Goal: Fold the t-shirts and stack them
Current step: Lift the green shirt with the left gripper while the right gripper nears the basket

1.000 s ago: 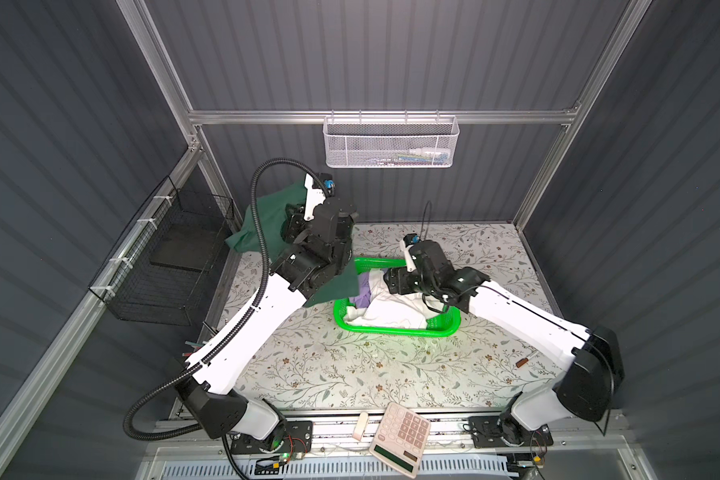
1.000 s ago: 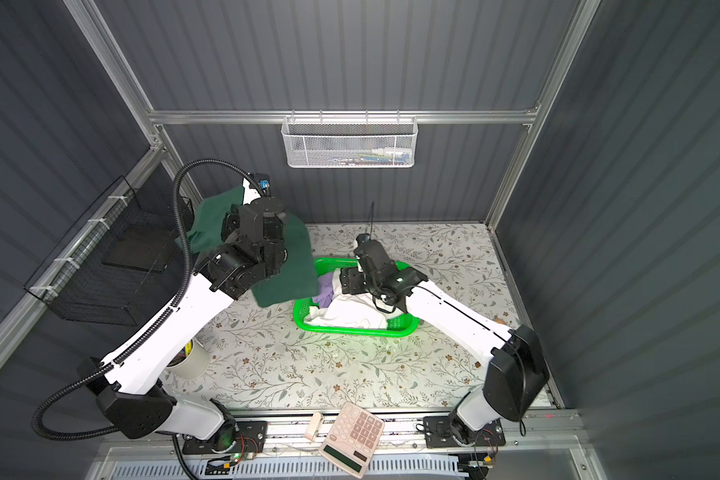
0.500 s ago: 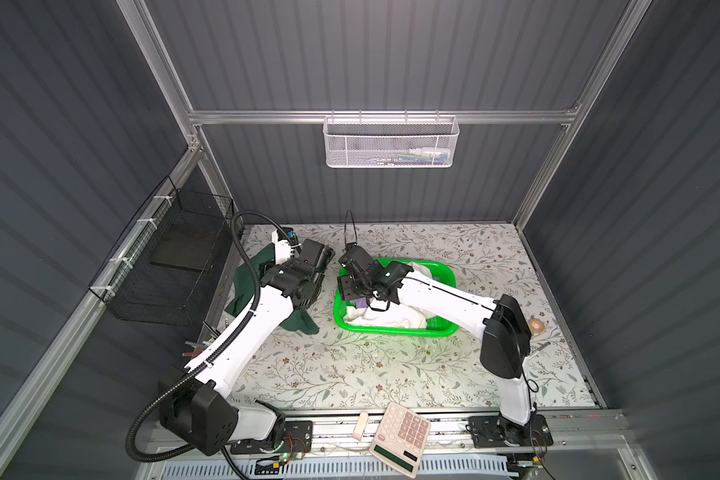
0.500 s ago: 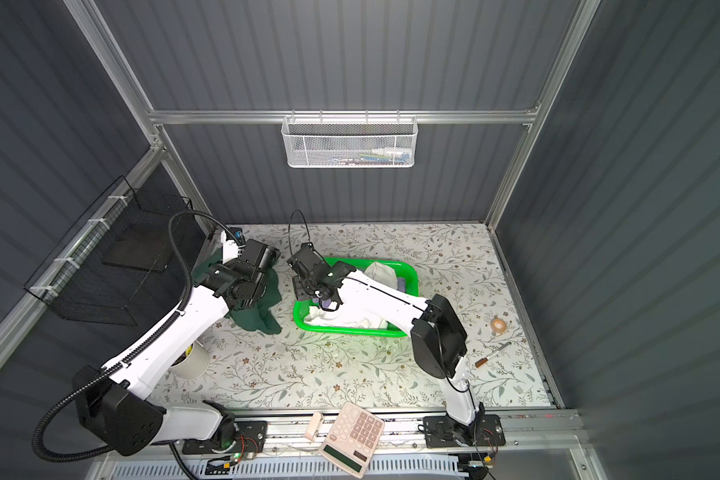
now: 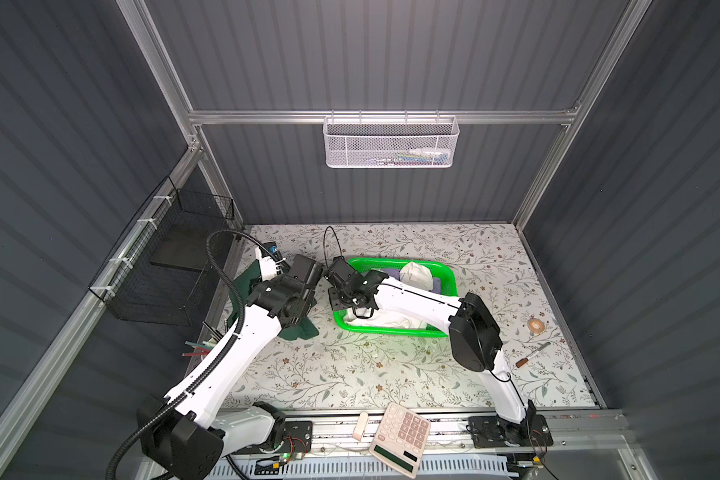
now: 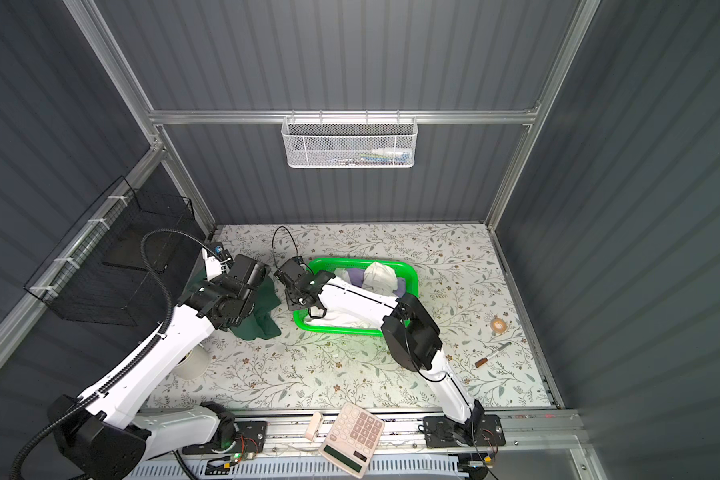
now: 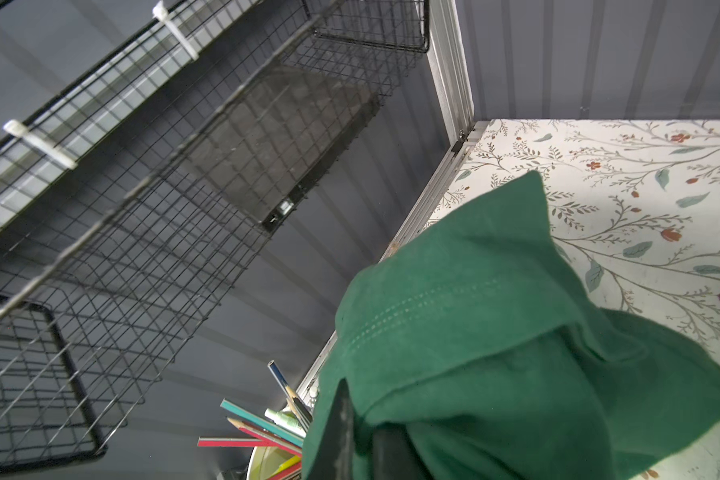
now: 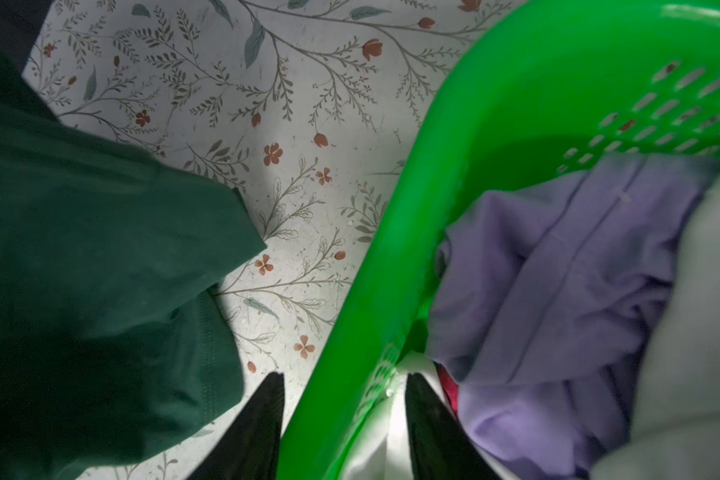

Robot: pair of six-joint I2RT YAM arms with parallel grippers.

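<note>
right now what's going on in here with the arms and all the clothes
The left gripper is shut on a bunched dark green t-shirt, left of the green basket. The right gripper is open, straddling that basket's wall, with the lavender t-shirt and white t-shirts lying loose inside. Nothing is folded or stacked yet.

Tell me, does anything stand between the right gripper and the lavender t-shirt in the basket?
Yes, partly. The green basket's rim runs through the right gripper, between its open jaws: one finger is outside over the table, the other inside, close beside the lavender t-shirt. Only the outer finger is cut off from the cloth.
</note>
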